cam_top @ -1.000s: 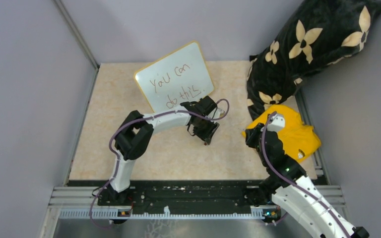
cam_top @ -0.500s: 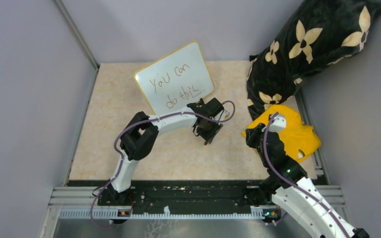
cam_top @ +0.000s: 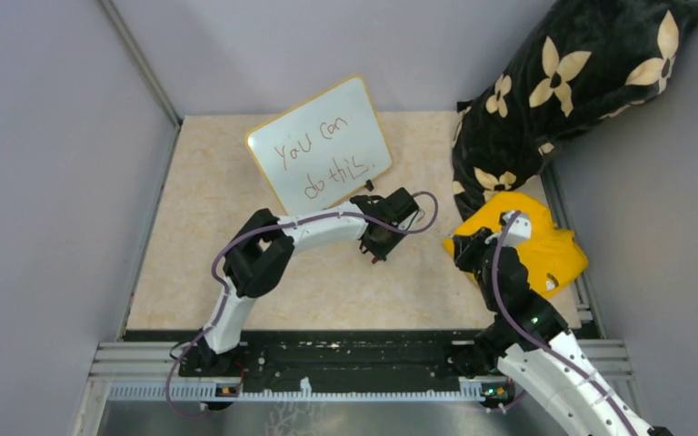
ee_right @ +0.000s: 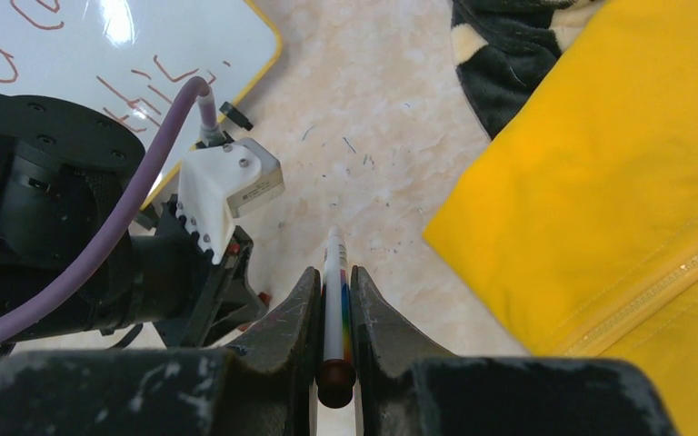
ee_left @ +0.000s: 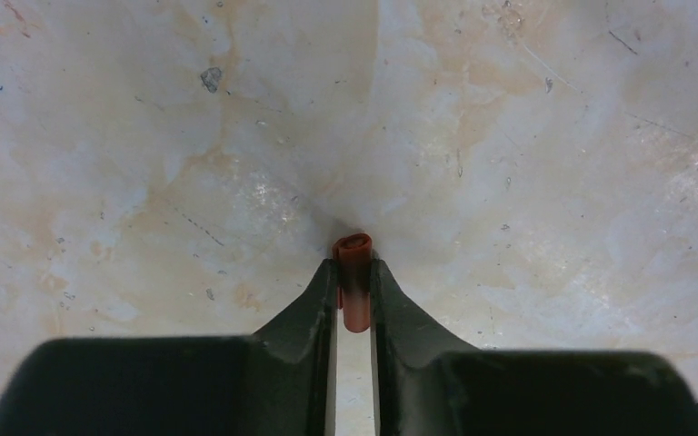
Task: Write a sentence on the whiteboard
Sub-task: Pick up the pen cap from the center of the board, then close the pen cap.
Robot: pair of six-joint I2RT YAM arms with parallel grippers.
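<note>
The whiteboard (cam_top: 350, 104), white with a thin yellow frame, lies tilted at the back of the table. The sentence (cam_top: 320, 154) "you can do this" is written on it in two dark lines; part of the board (ee_right: 73, 41) shows in the right wrist view. My left gripper (cam_top: 380, 247) hangs low over the table just in front of the board, shut on a small red-brown marker cap (ee_left: 354, 277). My right gripper (ee_right: 332, 272) is shut on a white marker (ee_right: 333, 300) with a rainbow stripe, its tip pointing towards the left gripper's fingers (ee_right: 227, 291).
A yellow cloth (cam_top: 541, 250) lies at the right under the right arm (cam_top: 509, 291). A black pillow with cream flowers (cam_top: 563, 82) leans in the back right corner. Grey walls close the table on three sides. A small black piece (ee_right: 236, 116) lies by the board's corner.
My left gripper has barely moved and is still just in front of the board's lower edge. The right wrist has shifted slightly right.
</note>
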